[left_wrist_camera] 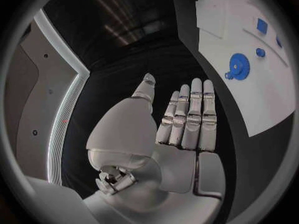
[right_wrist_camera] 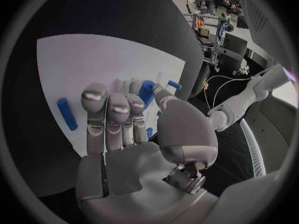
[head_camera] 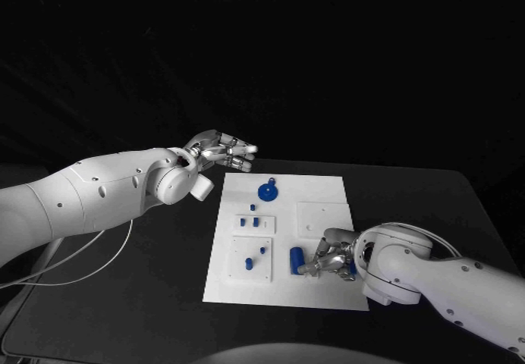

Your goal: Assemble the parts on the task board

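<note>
The white task board (head_camera: 328, 193) lies in the middle of the black table. A round blue part (head_camera: 268, 189) (left_wrist_camera: 237, 64) sits at its far end, and small blue parts (head_camera: 249, 222) stand in a raised white block. My right hand (head_camera: 334, 260) (right_wrist_camera: 118, 119) rests low over the board's near right area with its fingers curled around a blue part (right_wrist_camera: 147, 92). A long blue bar (head_camera: 295, 260) (right_wrist_camera: 67, 113) lies on the board just beside that hand. My left hand (head_camera: 224, 152) (left_wrist_camera: 181, 124) hovers off the board's far left corner, fingers straight, holding nothing.
A second white block (head_camera: 252, 259) near the board's front left carries two small blue parts (head_camera: 248, 263). A flat white square (head_camera: 323, 218) lies mid-right on the board. White cables (head_camera: 77, 262) trail over the table at the left. Black table (head_camera: 438, 205) surrounds the board.
</note>
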Action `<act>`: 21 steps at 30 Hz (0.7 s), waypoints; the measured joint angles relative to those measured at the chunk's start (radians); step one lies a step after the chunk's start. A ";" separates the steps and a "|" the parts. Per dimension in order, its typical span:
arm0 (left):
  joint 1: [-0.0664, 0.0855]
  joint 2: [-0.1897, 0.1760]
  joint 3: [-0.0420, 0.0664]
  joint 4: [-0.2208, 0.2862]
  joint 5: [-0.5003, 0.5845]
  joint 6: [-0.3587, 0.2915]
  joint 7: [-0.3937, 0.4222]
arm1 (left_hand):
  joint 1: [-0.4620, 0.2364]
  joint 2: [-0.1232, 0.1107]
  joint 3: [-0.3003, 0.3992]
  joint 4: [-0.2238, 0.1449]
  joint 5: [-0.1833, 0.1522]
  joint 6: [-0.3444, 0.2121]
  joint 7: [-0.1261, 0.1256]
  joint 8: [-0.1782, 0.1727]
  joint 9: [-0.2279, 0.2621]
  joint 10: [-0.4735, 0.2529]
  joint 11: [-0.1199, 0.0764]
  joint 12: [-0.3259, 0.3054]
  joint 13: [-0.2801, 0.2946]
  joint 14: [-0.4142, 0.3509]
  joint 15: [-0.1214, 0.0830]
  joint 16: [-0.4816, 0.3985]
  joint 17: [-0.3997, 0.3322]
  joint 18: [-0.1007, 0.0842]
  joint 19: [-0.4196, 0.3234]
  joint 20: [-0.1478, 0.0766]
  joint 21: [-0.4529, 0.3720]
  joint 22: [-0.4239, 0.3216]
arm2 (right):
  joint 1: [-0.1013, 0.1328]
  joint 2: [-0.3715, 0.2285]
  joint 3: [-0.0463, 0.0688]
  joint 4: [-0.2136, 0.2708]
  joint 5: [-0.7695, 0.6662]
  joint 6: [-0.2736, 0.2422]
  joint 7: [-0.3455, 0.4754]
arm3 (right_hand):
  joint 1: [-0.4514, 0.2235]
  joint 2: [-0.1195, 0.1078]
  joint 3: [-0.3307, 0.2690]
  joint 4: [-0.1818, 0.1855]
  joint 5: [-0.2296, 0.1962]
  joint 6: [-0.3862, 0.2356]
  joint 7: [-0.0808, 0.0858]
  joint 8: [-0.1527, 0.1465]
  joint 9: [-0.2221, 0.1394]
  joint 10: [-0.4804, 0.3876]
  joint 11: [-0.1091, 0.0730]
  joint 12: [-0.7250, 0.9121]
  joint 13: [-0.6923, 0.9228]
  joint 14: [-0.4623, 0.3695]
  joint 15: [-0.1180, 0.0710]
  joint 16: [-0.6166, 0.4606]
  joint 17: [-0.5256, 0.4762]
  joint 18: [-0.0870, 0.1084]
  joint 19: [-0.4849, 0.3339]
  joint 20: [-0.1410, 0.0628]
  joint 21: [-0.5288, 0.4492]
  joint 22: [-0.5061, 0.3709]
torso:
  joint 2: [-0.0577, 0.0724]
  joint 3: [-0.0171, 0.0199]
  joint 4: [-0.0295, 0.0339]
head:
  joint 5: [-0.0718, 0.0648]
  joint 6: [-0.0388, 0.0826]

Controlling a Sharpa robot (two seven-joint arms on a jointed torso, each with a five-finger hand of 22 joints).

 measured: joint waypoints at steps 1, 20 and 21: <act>0.000 0.000 0.000 0.000 0.000 0.000 0.000 | 0.000 0.000 0.000 0.000 0.000 0.000 0.000 0.000 0.000 0.000 0.000 0.000 0.000 0.000 0.000 0.000 0.000 0.000 0.000 0.000 0.000 0.000 | 0.000 0.002 0.000 -0.003 0.000 0.000 0.000 | -0.001 0.001 0.000 -0.004 0.000 0.000 0.000 0.000 -0.001 0.000 0.000 0.000 0.000 0.000 0.000 0.000 0.000 0.000 0.000 0.000 0.000 0.000 | 0.000 0.0000 0.0000 | 0.000 0.000; 0.000 -0.001 0.000 -0.002 -0.003 0.001 -0.006 | 0.000 0.000 0.000 0.000 0.000 0.005 0.003 0.000 0.000 0.000 0.000 0.000 0.000 0.000 0.000 0.000 0.000 0.000 0.000 0.000 0.000 0.000 | -0.001 0.021 0.000 -0.032 0.008 0.025 0.000 | 0.028 -0.052 0.004 -0.071 0.000 0.003 -0.003 0.001 -0.003 0.000 0.000 0.000 0.003 0.000 0.000 -0.003 -0.001 0.000 0.000 0.000 -0.004 0.001 | 0.000 -0.0008 0.0005 | 0.002 -0.005; 0.000 -0.001 0.000 -0.002 -0.004 0.001 -0.007 | 0.000 0.000 0.000 0.000 0.000 0.008 0.003 0.000 0.000 0.000 0.000 0.000 0.000 0.000 0.000 0.000 0.000 0.000 0.000 0.000 0.000 0.000 | -0.001 0.022 0.000 -0.034 0.009 0.026 0.000 | 0.032 -0.055 0.004 -0.077 0.000 0.003 -0.003 0.001 -0.003 0.000 0.000 0.000 0.003 0.000 0.000 -0.003 -0.001 0.000 0.000 0.000 -0.004 0.001 | 0.000 -0.0008 0.0006 | 0.002 -0.006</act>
